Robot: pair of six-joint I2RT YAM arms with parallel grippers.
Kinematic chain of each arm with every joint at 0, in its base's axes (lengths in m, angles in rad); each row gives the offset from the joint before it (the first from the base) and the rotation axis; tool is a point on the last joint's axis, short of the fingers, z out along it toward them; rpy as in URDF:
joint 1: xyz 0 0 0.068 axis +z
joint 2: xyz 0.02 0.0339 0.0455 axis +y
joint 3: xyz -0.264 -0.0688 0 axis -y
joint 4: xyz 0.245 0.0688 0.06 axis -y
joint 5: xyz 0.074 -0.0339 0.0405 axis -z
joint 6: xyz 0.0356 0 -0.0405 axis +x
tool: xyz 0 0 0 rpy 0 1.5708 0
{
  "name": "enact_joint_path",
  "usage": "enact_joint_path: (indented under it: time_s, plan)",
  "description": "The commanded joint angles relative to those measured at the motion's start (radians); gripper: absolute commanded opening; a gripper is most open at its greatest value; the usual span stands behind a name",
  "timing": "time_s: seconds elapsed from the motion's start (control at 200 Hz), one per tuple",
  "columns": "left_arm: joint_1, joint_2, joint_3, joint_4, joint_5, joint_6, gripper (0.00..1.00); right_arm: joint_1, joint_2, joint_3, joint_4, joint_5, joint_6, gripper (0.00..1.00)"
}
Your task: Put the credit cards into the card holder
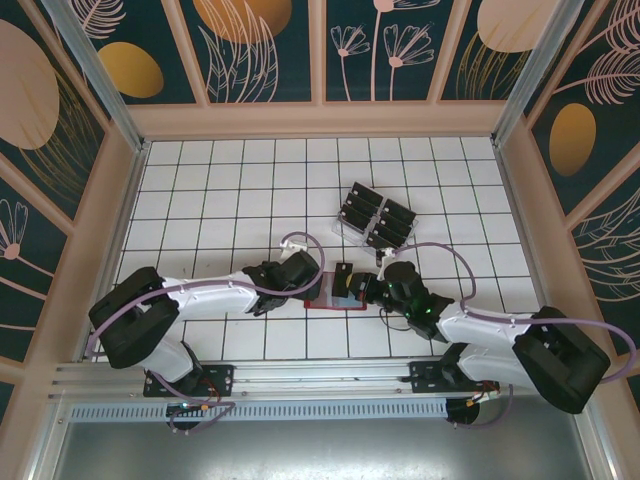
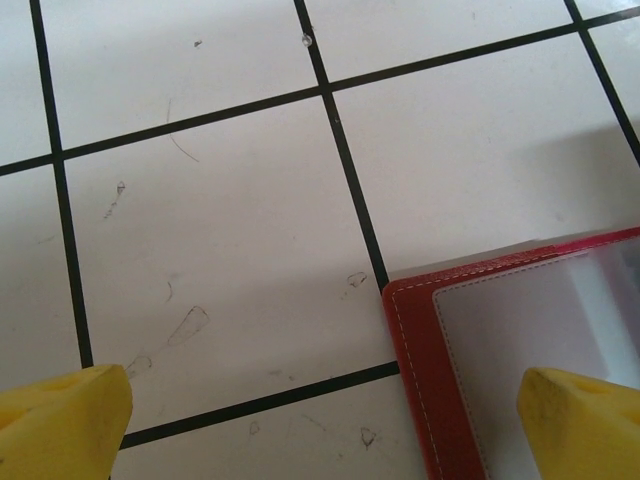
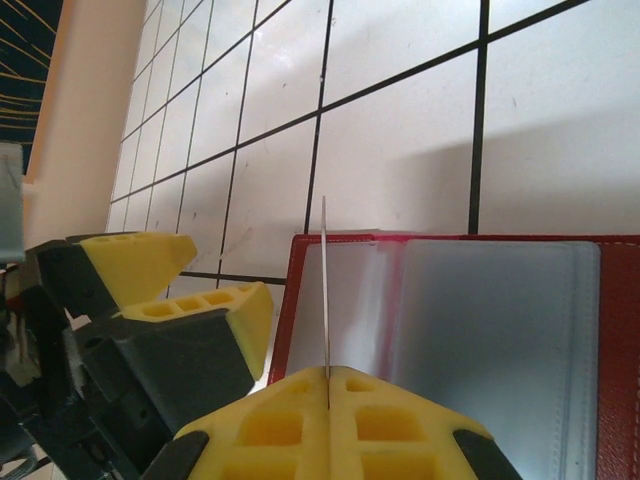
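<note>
The right gripper (image 3: 327,374) is pinching one of the credit cards (image 3: 324,290) between its closed fingers. The card is turned broad face up, edge-on to the wrist camera, so in the right wrist view it is showing as one thin line running straight out from the fingertips. The card holder (image 3: 480,320) is lying open and flat on the table (image 1: 220,190), between the two arms, and the card is hanging over its middle part, above the grey-blue pockets.

The card's free edge is pointing down toward the left page. I cannot tell whether it is already touching the pocket mouth. I am judging that the next move depends on lining this edge up with the pocket's slit, and the right arm is the one placed for that.

The left gripper (image 2: 320,430) is standing wide at the holder's left edge, holding nothing. One fingertip is over the page and the other is over the bare table. Whether it is pressing the holder is not clear.

The other cards are sitting in a clear tray (image 1: 378,215), farther away and to the right.
</note>
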Motion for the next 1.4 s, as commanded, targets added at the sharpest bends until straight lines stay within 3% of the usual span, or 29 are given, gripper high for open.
enact_joint_path:
  time_s: [0.0, 1.391]
  plan:
    - [-0.006, 0.021, -0.028, 0.022, 0.007, 0.008, 0.99, -0.008, 0.020, 0.001, 0.083, 0.025, -0.014, 0.00]
    - [-0.008, 0.066, -0.082, 0.047, -0.007, -0.026, 0.98, -0.005, 0.235, -0.083, 0.370, -0.052, 0.055, 0.00]
